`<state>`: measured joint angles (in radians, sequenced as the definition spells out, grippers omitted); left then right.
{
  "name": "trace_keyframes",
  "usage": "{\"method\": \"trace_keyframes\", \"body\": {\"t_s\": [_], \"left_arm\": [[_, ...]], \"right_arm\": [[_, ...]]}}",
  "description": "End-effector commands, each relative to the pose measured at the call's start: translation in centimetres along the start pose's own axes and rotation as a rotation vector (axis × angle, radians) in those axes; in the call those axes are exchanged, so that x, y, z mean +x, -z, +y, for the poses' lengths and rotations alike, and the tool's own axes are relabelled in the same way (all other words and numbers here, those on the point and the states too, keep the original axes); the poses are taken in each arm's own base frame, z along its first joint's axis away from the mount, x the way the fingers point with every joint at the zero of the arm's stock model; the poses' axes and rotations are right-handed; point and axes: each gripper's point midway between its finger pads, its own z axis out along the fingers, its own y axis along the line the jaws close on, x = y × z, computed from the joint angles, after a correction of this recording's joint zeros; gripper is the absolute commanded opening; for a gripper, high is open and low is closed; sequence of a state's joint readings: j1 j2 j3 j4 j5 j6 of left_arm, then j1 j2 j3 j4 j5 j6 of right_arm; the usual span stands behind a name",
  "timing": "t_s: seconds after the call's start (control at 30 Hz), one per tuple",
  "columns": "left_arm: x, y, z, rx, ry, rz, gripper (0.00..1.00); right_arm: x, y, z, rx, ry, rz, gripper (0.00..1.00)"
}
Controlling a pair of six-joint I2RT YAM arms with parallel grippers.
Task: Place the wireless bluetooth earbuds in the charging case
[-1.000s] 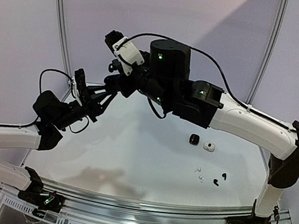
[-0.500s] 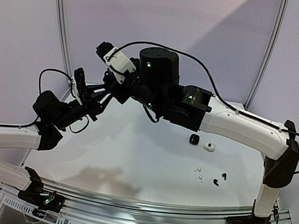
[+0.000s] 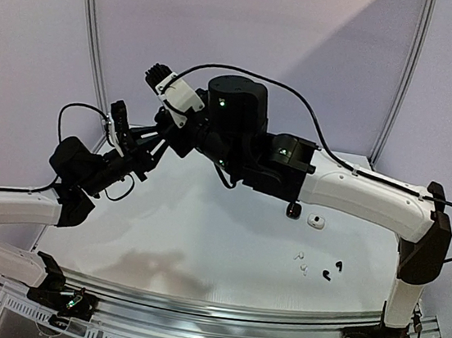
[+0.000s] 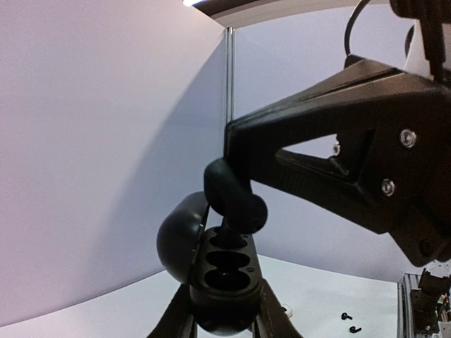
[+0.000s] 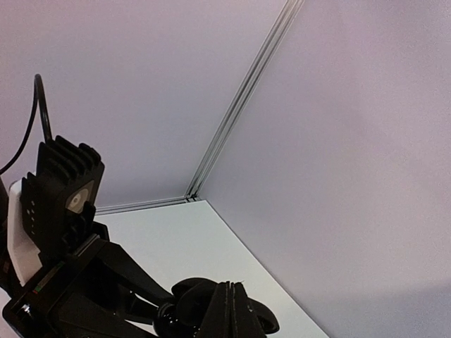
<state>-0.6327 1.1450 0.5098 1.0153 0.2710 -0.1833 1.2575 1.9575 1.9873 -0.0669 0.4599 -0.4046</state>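
Clamping the open charging case [image 4: 225,271] in my left gripper [image 4: 223,310], I risk my tight-shut right gripper [image 4: 236,202] shoving it sideways and loose.

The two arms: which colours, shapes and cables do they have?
The left arm and the right arm have white links and black joint housings, with small green lights on the right one. Black cables loop beside both. The left gripper and right gripper are black, with slim tapered fingers.
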Motion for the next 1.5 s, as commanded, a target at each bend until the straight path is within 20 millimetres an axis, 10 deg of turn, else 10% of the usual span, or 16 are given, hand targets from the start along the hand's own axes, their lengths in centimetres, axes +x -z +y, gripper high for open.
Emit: {"method": "trace_keyframes", "body": {"t_s": [0.0,1.47], "left_arm": [[-2.0,-0.3,-0.5,0.014,0.020,-0.056,0.00],[-2.7,0.3,-0.6,0.004,-0.106,-0.087,0.00]], "right_arm": [[1.4,-1.1,1.2,0.025,0.001,0.011,0.00],[7.5,-2.2,4.2,-0.037,0.005,0.198,0.00]]}}
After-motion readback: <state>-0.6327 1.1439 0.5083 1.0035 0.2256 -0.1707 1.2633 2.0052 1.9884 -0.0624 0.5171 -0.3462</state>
